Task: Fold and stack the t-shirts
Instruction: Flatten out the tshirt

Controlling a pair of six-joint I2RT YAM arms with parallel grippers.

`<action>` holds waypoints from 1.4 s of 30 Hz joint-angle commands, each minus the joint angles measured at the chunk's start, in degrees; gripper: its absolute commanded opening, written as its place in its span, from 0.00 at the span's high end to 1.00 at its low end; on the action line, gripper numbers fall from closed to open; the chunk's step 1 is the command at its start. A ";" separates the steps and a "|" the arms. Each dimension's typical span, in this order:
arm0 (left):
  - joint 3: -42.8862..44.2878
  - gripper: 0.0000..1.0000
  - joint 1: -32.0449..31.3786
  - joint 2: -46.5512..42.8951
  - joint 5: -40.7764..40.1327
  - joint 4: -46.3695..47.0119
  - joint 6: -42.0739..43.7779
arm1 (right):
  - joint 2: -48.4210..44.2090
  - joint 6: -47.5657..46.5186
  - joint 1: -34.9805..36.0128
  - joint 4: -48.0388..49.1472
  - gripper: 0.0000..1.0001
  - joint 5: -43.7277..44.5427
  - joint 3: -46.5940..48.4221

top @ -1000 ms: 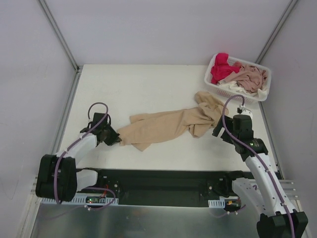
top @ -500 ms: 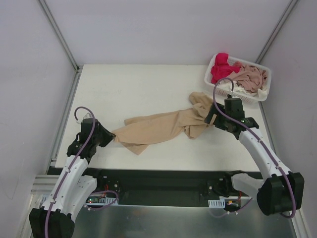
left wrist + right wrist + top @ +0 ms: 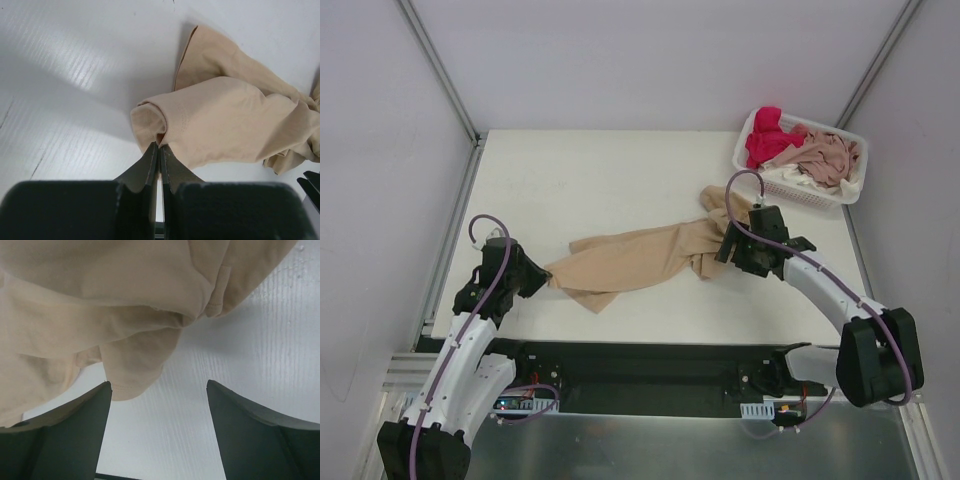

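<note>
A large tan-beige t-shirt [image 3: 640,255] lies stretched and crumpled across the middle of the table. My left gripper [image 3: 542,278] is shut on its left end; the left wrist view shows the fingertips [image 3: 159,145] pinching a rolled edge of the cloth [image 3: 225,120]. My right gripper [image 3: 728,248] is at the shirt's bunched right end, open. In the right wrist view a rounded lobe of the tan cloth [image 3: 100,315] hangs just inside one finger, and bare table shows between the fingertips [image 3: 159,384]. Red-pink [image 3: 767,140], dusty pink [image 3: 830,158] and white [image 3: 790,177] shirts lie in the basket.
The white lattice basket [image 3: 803,193] stands at the back right corner of the table, close behind my right arm. Grey walls with metal rails enclose the table on the left, back and right. The black base rail runs along the near edge.
My left arm lifted the shirt's left end a little. My right arm moved left onto the shirt's right end, its jaws narrowing slightly.
</note>
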 commanded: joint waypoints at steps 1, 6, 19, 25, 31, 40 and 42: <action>2.01 1.00 -0.44 0.06 -1.91 -0.60 0.39 | 3.38 1.86 0.43 5.12 0.22 -2.08 0.13; 2.54 1.00 -0.44 0.06 -1.91 -0.60 0.48 | 7.78 2.47 0.52 7.41 0.38 -2.52 1.35; 8.50 1.00 -0.44 -2.75 -3.49 -3.32 1.79 | -2.21 1.68 0.61 4.35 1.00 4.23 2.49; 17.54 1.00 -0.44 -7.23 -2.79 -4.91 3.55 | -24.79 -4.28 0.61 -5.23 1.00 12.94 8.28; 33.17 1.00 -0.44 -9.61 -0.33 -5.87 5.57 | -37.03 -10.08 0.61 -13.06 0.99 14.80 23.04; 61.23 1.00 -0.44 -7.15 6.61 -6.49 7.51 | -34.93 -12.38 0.61 -14.73 0.99 1.53 54.06; 68.15 1.00 -0.44 -6.36 7.40 -6.75 7.95 | -32.56 -12.82 0.61 -15.17 0.99 -2.16 63.00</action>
